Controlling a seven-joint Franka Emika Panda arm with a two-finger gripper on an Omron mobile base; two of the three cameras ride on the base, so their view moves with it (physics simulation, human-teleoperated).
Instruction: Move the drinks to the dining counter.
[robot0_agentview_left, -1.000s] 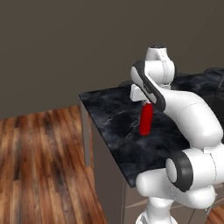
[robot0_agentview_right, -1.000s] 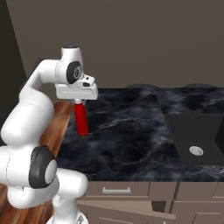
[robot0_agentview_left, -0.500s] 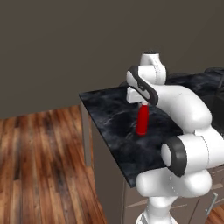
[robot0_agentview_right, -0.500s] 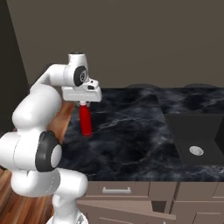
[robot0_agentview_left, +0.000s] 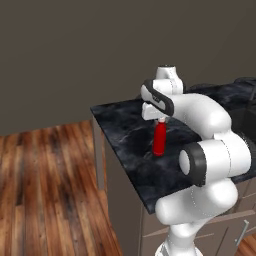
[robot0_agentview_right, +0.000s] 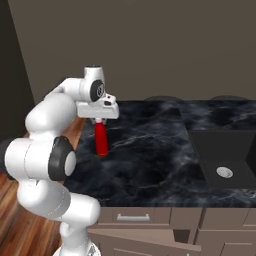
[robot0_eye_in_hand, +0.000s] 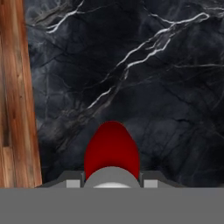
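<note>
The red bottle (robot0_agentview_left: 159, 140) stands upright, its base at or just above the black white-veined marble top of the dining counter (robot0_agentview_left: 125, 150), a little in from the free squared corner (robot0_agentview_left: 93, 108). My gripper (robot0_agentview_left: 160, 120) is shut on the bottle's neck from above, hiding most of the white cap. From the right base, the gripper (robot0_agentview_right: 101, 121) sits over the red bottle (robot0_agentview_right: 102, 142) near the counter's left edge. Looking down along the hand, the red bottle (robot0_eye_in_hand: 112, 151) bulges beneath my gripper (robot0_eye_in_hand: 112, 182) against the marble (robot0_eye_in_hand: 157, 65).
Wooden floor (robot0_agentview_left: 45, 190) lies left of the counter and shows past its edge in the hand view (robot0_eye_in_hand: 15, 87). To the right, a dark sink (robot0_agentview_right: 222, 157) is set in the marble. Handled drawers (robot0_agentview_right: 132, 217) sit below the front edge.
The arm has carried the red bottle slightly inward along the counter and a little lower. The elbow has swung round. The grip is unchanged.
</note>
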